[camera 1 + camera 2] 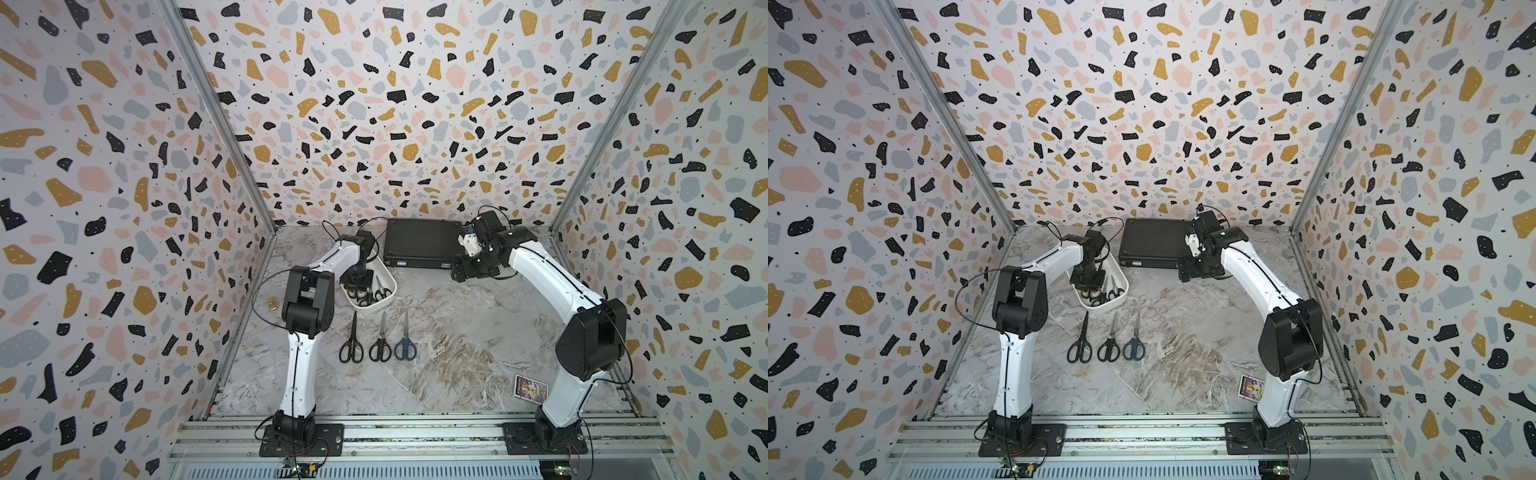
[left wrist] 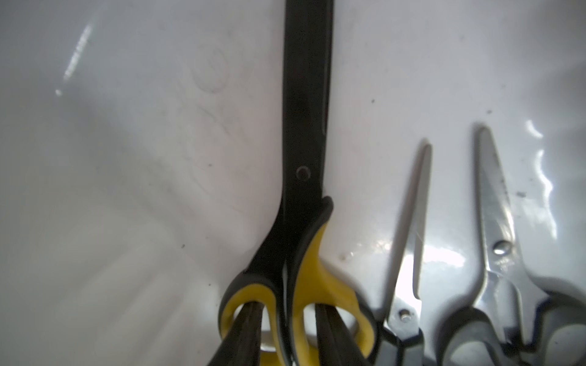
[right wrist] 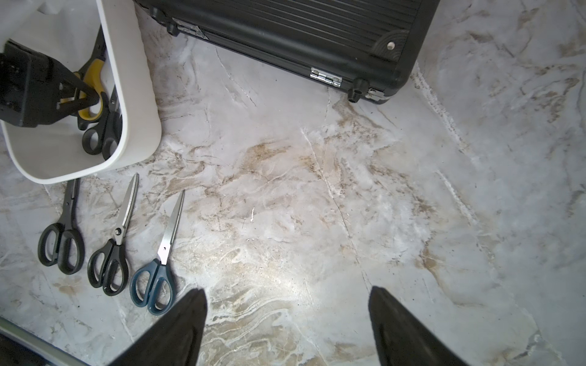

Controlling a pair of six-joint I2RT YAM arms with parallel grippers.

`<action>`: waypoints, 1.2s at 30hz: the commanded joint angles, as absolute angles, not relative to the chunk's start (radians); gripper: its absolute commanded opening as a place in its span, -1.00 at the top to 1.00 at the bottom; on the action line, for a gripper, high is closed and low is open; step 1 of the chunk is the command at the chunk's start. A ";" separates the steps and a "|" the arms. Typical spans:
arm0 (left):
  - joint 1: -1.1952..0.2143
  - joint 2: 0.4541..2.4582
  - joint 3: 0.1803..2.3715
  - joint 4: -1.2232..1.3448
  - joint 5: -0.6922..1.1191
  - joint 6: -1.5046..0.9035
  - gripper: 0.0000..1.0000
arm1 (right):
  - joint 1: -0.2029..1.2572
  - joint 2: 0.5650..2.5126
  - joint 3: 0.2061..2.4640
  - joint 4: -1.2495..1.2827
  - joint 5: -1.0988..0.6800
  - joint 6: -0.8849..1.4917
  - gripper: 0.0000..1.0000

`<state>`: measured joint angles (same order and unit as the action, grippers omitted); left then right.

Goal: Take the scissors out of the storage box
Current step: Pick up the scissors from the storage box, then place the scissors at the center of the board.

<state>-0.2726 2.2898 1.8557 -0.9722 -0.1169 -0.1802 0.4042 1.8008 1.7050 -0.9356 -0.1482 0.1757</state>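
no legible text anywhere, small label [image 1: 401,262] on black case [image 1: 424,243] too blurred, printed card [image 1: 531,390] unreadable

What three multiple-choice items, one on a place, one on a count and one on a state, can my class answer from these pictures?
1. Where are the yellow-and-black scissors? A on the black case; B in the storage box; C on the metal rail.
2. How many scissors lie on the table? A one; B five; C three.
3. The right gripper is: A open and empty; B shut on scissors; C shut on the storage box.

Answers:
1. B: white walls surround them.
2. C: two black-handled pairs and a dark blue pair lie in a row.
3. A: its fingers stand wide apart over bare table.
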 commanded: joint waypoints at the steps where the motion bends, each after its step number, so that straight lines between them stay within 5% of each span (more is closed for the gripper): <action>1: -0.270 2.358 1.882 -1.028 -0.127 -0.190 0.45 | 0.408 1.786 1.733 -0.964 -0.144 0.168 -0.71; 7: -0.268 2.414 1.981 -1.121 -0.089 -0.160 1.00 | 0.408 1.783 1.744 -0.969 -0.142 0.161 -0.72; 18: -0.275 2.081 1.907 -0.962 0.032 -0.248 1.00 | 0.407 1.793 1.807 -0.972 -0.177 0.162 -0.72; 28: -0.394 1.819 1.688 -0.747 0.306 -0.407 1.00 | 0.407 1.765 1.849 -0.670 -0.584 0.351 -0.70; 36: -0.523 1.759 1.617 -0.627 0.339 -0.499 1.00 | 0.408 1.738 1.672 -0.467 -0.668 0.466 -0.62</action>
<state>-0.5098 1.7920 1.6215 -0.7235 0.3088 -0.4515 0.4042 1.7901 1.6974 -0.5541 -0.6079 0.4057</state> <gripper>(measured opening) 0.134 0.812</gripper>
